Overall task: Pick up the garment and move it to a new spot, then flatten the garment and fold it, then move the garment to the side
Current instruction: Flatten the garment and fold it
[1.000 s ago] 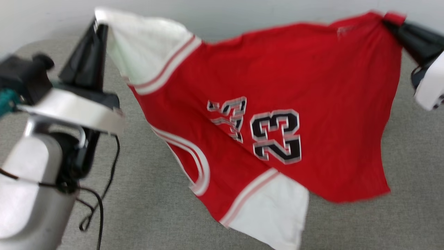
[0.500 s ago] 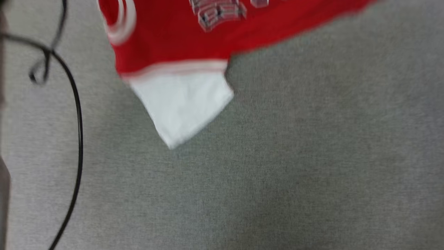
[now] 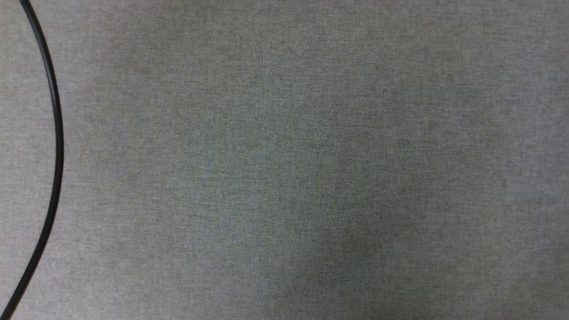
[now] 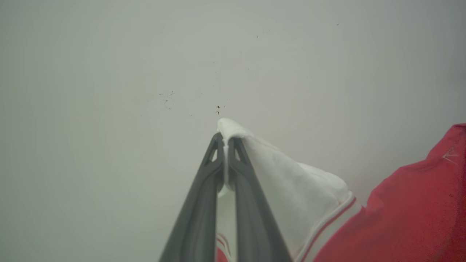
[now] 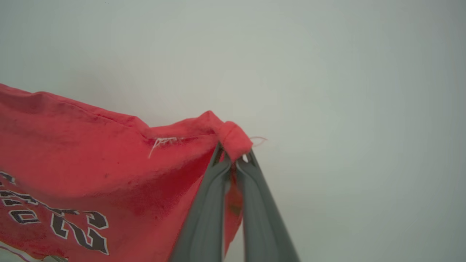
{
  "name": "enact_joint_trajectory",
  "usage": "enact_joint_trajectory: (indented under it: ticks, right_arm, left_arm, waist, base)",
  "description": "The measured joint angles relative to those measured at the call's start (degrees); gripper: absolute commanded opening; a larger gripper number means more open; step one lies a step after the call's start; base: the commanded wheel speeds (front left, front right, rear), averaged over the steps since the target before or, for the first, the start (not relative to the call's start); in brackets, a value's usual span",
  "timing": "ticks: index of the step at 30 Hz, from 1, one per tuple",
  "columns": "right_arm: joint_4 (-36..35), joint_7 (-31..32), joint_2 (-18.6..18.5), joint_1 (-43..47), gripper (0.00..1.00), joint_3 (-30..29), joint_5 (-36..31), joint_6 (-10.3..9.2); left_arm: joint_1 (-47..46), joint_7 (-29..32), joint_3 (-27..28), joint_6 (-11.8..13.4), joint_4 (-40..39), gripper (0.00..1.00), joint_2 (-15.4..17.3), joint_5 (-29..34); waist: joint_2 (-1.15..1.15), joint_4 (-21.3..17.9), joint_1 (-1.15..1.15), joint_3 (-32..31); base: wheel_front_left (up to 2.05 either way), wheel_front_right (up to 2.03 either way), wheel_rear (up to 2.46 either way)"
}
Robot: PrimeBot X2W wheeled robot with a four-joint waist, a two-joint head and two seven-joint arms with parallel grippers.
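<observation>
Head cam tilted down to surface (image 3: 284, 160). Garment (image 5: 91, 163) hung soft, light; left claw (image 4: 226, 141) clenched on sleeve tip (image 4: 227, 125), right claw (image 5: 233, 160) on hem corner (image 5: 235, 140).

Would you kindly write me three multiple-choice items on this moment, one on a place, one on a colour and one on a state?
1. In the head view, the black cable runs along: A the left edge; B the right edge; C the middle.
2. The jersey cloth pinched by the right gripper is: A white; B red; C black.
3. The jaws of the left gripper are: A wide open; B shut on nothing; C shut on the jersey's white sleeve.
Answers: 1 A, it curves down that side; 2 B, a red rolled corner sits at the tips; 3 C, white cloth is squeezed between them.
</observation>
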Motion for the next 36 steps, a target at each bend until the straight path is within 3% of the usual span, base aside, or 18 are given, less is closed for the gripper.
enact_joint_trajectory:
  ticks: [6,11,21,31,36]
  right_arm:
    - [4.47,-3.77,-0.79,2.04,0.0,8.23,4.37,0.0]
    - [4.38,-6.2,-2.52,8.75,0.0,14.11,8.87,0.0]
    - [-1.15,-9.54,-7.24,25.53,0.0,22.71,16.3,0.0]
    - [-6.11,-9.89,-10.49,46.34,0.0,26.01,19.69,0.0]
    - [-7.17,-10.44,-11.24,54.62,0.0,25.9,20.84,0.0]
  left_arm:
    - [4.97,-2.99,-0.33,-0.69,3.3,0.0,0.71,-1.0]
    - [14.91,-5.25,-0.57,-0.47,2.77,0.0,1.71,-2.13]
    - [43.5,-9.23,1.54,5.3,-6.59,0.0,3.99,-5.35]
    - [73.55,-9.26,1.29,12.17,-18.71,0.0,4.32,-8.15]
    - [85.38,-8.7,0.35,13.69,-22.08,0.0,4.01,-10.33]
  waist:
    - [0.0,0.42,0.0,0.77]
    - [0.0,0.38,0.0,0.1]
    - [0.0,0.06,-0.01,-5.12]
    - [0.0,-0.01,-0.02,-12.97]
    - [0.0,-0.27,-0.02,-16.93]
  base:
    - [0.0,0.0,0.0]
    - [0.0,0.0,0.0]
    - [0.0,0.0,0.0]
    - [0.0,0.0,0.0]
    - [0.0,0.0,0.0]
